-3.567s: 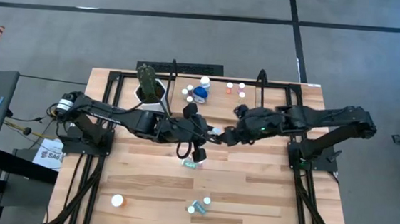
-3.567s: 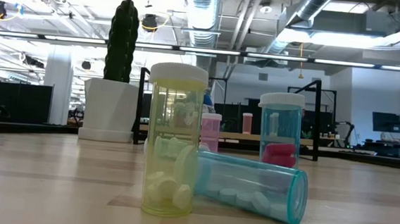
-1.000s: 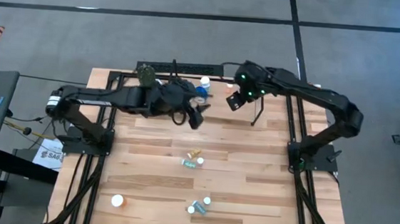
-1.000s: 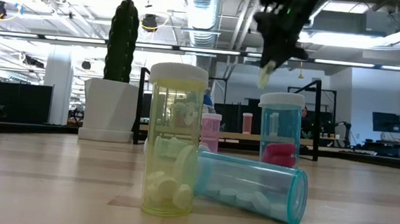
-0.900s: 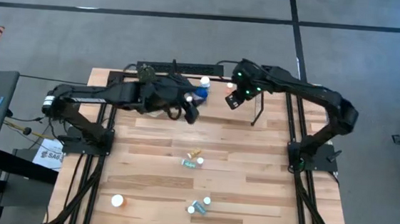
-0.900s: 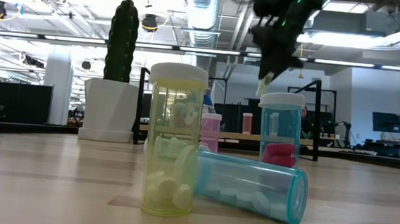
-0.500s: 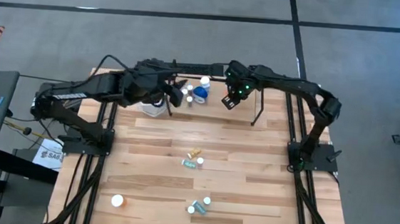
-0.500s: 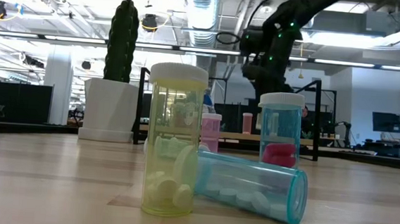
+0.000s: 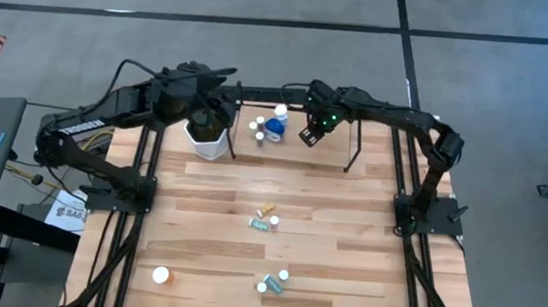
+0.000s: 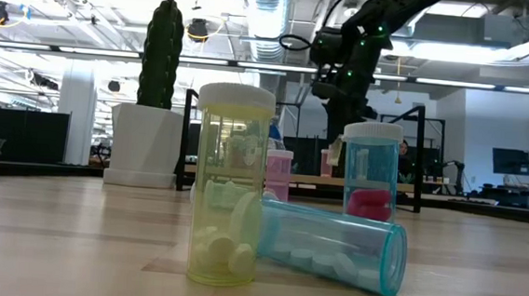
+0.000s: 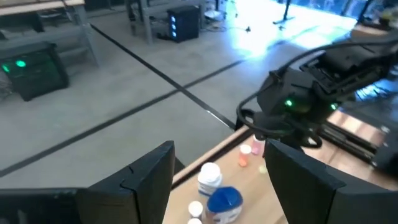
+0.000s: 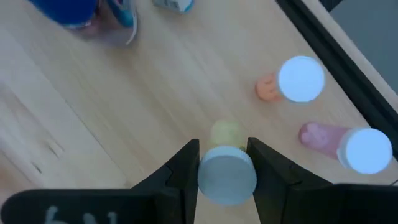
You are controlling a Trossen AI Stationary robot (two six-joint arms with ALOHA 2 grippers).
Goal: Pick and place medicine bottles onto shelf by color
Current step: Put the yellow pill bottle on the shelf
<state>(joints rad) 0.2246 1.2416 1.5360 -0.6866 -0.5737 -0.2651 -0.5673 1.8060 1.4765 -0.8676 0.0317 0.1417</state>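
My right gripper (image 9: 310,137) hangs over the shelf (image 9: 382,147) at the table's far side, shut on a small yellow medicine bottle (image 12: 227,132) with a white cap. Beyond it on the board stand an orange bottle (image 12: 268,89) and a pink bottle (image 12: 317,135). A larger blue bottle (image 9: 274,127) and small white ones (image 9: 258,126) stand further left on the shelf. My left gripper (image 11: 217,174) is open with nothing between its fingers, high over the cactus pot (image 9: 207,134). More bottles lie on the tabletop (image 9: 265,212). My right gripper pinches the yellow bottle at its white cap (image 12: 227,176) between its two fingers, one on each side. The fingers come from above, pointing steeply down. The bottle hangs cap-up below them, close over the shelf board; whether its base touches the board I cannot tell.
The shelf's black posts (image 9: 356,140) and rails stand close to my right arm. On the near table, in the low view, a yellow bottle (image 10: 230,188) stands beside a lying teal one (image 10: 332,248). Another bottle (image 9: 160,275) sits near the table's near left.
My right gripper has sunk toward the shelf board with the yellow bottle, moving toward the table's far side and rolling its wrist. My left gripper, now open, has drawn back from mid-table toward the far left and risen over the cactus pot.
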